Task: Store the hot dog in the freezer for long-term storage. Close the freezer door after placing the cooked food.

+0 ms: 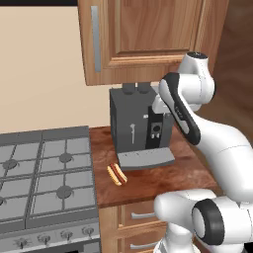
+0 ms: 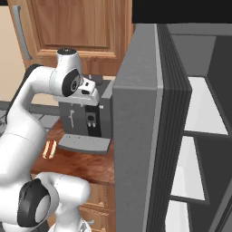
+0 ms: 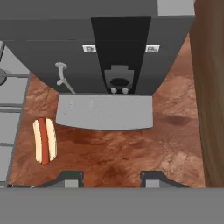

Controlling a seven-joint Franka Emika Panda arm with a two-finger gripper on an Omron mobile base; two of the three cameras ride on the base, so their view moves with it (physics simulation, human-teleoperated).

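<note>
The hot dog (image 1: 117, 174) (image 2: 49, 149), a tan bun with a red sausage, lies on the wooden counter (image 1: 163, 180) between the stove and the coffee machine's tray. In the hand view the hot dog (image 3: 44, 141) sits at the lower left, left of my gripper (image 3: 112, 178). The gripper hangs above the counter in front of the coffee machine, open and holding nothing. In the right base view the freezer (image 2: 204, 113) shows its white shelves. The grey freezer door (image 2: 133, 158) stands swung open beside the counter.
A dark grey coffee machine (image 1: 141, 126) (image 3: 122, 48) with a drip tray (image 3: 105, 111) stands at the back of the counter. A gas stove (image 1: 44, 173) lies to its left. Wooden wall cabinets (image 1: 143, 34) hang above, and drawers (image 1: 141, 217) sit below the counter.
</note>
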